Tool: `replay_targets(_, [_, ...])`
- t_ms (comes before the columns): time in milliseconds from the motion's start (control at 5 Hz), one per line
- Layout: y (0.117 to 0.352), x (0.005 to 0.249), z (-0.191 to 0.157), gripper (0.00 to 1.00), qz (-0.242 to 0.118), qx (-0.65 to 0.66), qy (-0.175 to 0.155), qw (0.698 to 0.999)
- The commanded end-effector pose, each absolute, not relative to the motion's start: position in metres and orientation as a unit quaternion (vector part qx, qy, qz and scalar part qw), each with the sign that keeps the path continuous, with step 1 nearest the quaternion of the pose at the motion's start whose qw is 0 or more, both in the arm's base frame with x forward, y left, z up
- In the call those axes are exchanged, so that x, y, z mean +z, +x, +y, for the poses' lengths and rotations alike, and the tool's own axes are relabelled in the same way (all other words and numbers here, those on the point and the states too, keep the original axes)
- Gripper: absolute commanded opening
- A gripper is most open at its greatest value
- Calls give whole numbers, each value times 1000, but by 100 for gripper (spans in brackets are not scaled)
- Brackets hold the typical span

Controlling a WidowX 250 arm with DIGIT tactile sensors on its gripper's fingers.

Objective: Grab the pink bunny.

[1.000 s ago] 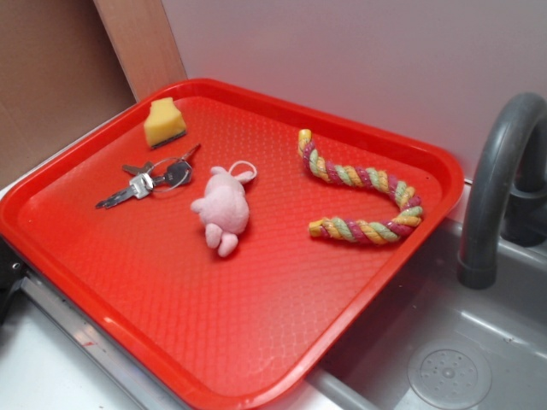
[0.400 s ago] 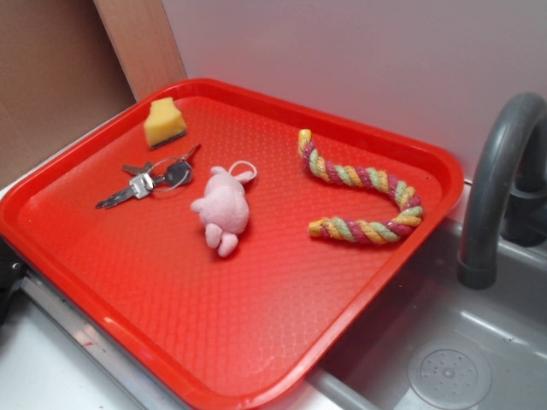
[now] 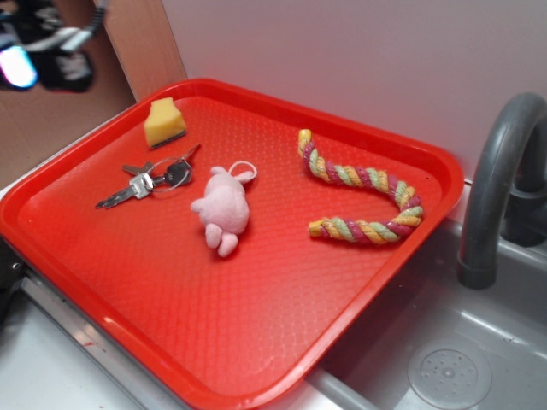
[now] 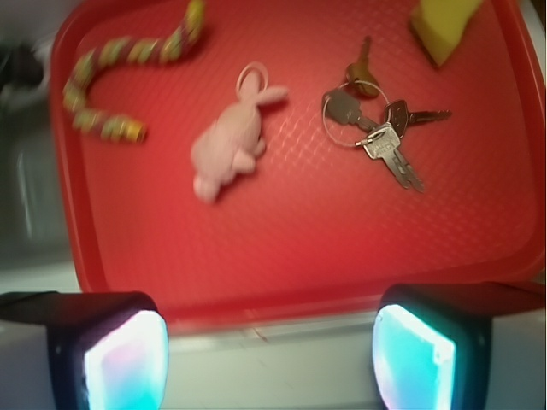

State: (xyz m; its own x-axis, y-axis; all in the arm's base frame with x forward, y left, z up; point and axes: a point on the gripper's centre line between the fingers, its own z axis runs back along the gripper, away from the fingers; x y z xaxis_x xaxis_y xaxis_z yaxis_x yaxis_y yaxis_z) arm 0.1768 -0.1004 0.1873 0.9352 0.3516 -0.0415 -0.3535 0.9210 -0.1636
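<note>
Now, tray (image 3: pixel 111 290): red, textured, sits on the desk (image 3: pixel 34 367) beside a grey sink (image 3: pixel 444 342); grey faucet (image 3: pixel 496 179) at tray's far-right corner.
Pink bunny (image 3: pixel 222 207) (image 4: pixel 231 141): lies on its side near tray centre, white loop cord at head end, nothing touching it.
Keys (image 3: pixel 149 179) (image 4: pixel 376 128): on a ring, just beside bunny on its left in ext. view, apart from it.
Sponge (image 3: pixel 164 122) (image 4: pixel 444 26): yellow chunk, near tray's back-left rim, beyond keys.
Rope (image 3: pixel 363 192) (image 4: pixel 111 73): pink-yellow-green twist, U-shaped, well apart from bunny, to its right in ext. view.
Gripper (image 3: pixel 38 51) (image 4: pixel 269 359): blurred, top-left corner of ext. view, off the tray, well apart from bunny. Wrist view: fingers (image 4: pixel 111 359) spread wide, glowing pale teal/pink pads, holding nothing; they sit over tray's near rim w/ bunny farther in, between their lines.
</note>
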Motion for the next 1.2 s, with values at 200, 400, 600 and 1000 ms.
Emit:
replay_targets(200, [223,99,-91,100,-39,461,-79,883])
replay_targets(400, [228,69,-101,100,-47,454,-90,885])
replay_targets(600, [239,52,-119,100,-41,441,-115,889])
replay_targets(1000, [259,39,-140,100,-30,424,-149,893])
